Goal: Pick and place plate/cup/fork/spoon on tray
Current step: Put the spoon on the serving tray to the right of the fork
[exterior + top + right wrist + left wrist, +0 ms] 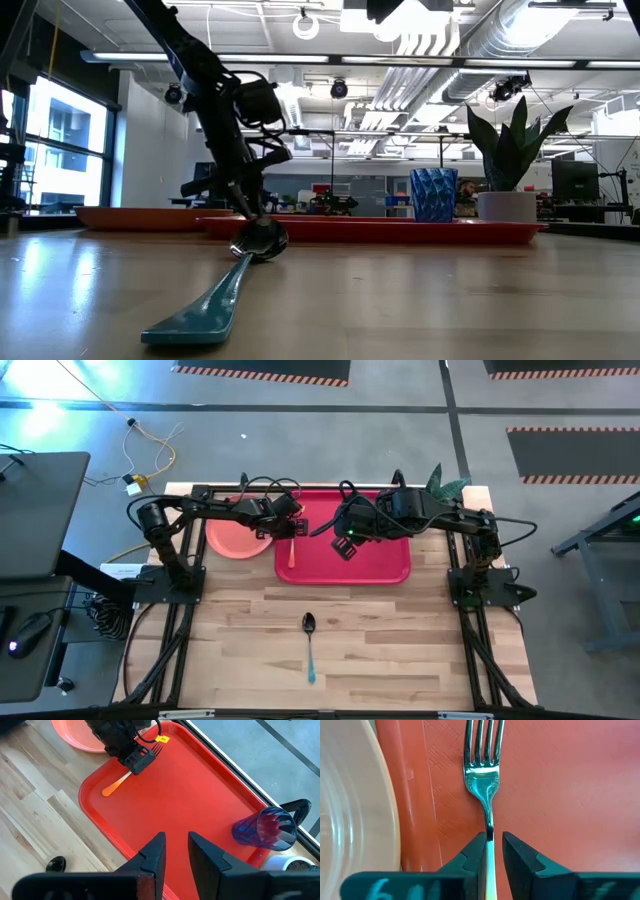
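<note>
Currently the fork (483,780) lies flat on the tray (380,560), near the tray's left rim, tines toward the worktop's far edge. The left gripper (490,851) straddles the fork's neck with its 2 fingers nearly closed around it; whether the pads press the metal cannot be told. The tray sits at the far edge of the worktop, centred. The plate (232,540) rests on the wood, touching the tray's left rim. The cup (265,831) stands upright at the tray's far right corner. The spoon (309,645) lies alone on the wood toward the near edge, bowl toward the tray. The right gripper (175,851) hangs above the tray's middle, fingers slightly apart, holding nothing.
</note>
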`<action>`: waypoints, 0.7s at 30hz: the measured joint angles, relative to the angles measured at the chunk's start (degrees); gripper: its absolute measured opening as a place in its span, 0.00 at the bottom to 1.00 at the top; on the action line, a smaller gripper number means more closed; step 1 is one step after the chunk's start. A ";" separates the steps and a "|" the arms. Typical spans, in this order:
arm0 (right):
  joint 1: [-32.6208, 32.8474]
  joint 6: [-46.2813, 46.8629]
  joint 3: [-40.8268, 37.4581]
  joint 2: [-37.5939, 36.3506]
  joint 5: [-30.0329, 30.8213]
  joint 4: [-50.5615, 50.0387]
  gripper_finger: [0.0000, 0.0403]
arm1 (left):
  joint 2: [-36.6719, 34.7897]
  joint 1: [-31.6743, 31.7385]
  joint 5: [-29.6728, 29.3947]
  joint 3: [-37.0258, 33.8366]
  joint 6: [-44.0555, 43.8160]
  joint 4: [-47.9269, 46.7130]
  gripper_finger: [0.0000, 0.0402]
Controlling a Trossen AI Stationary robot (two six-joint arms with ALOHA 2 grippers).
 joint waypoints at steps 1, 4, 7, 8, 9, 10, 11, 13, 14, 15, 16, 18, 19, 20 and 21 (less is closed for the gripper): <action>0.00 0.01 0.00 0.00 0.00 0.00 0.18 | -0.22 0.15 0.11 0.00 0.00 -0.16 0.14; 0.00 0.01 0.00 0.00 -0.01 0.00 0.18 | -0.95 0.67 0.16 0.00 0.00 -0.22 0.14; 0.00 0.00 0.00 0.00 -0.03 0.02 0.18 | -2.29 0.94 0.16 -0.02 0.03 -0.42 0.14; 0.00 0.01 0.00 0.00 -0.04 0.00 0.18 | -2.81 1.00 0.16 -0.02 0.23 -0.56 0.14; 0.00 0.01 0.00 0.00 -0.04 0.00 0.18 | -3.37 1.10 0.18 -0.04 0.84 -0.68 0.14; 0.00 0.01 0.00 0.00 -0.04 0.00 0.18 | -3.89 1.18 0.21 -0.04 1.72 -0.64 0.14; 0.00 0.01 0.00 0.00 -0.04 0.00 0.18 | -4.56 1.21 0.20 -0.04 2.54 -0.76 0.14; 0.00 0.16 0.00 0.00 -0.04 0.02 0.18 | -6.01 1.21 0.12 -0.04 3.78 -1.44 0.14; 0.01 0.24 0.00 0.00 -0.04 0.01 0.18 | -6.61 1.21 0.00 -0.04 4.23 -1.50 0.14; 0.01 0.28 0.00 0.00 -0.04 0.02 0.18 | -7.33 1.29 -0.06 -0.04 4.77 -1.86 0.14; 0.01 0.29 0.00 0.00 -0.11 0.01 0.18 | -8.04 1.37 -0.07 -0.04 5.12 -2.20 0.14; 0.01 0.47 0.00 0.00 -0.43 0.04 0.18 | -9.60 1.44 -0.09 -0.04 6.09 -2.04 0.14; 0.02 0.78 0.00 0.00 -0.55 0.06 0.18 | -10.37 1.45 -0.10 -0.04 6.82 -2.01 0.14; 0.01 1.37 0.00 0.00 -0.68 0.07 0.18 | -11.16 1.46 -0.11 -0.04 7.68 -2.07 0.14; 0.02 1.62 0.00 0.00 -0.89 0.07 0.18 | -12.07 1.47 -0.11 -0.04 8.44 -2.10 0.14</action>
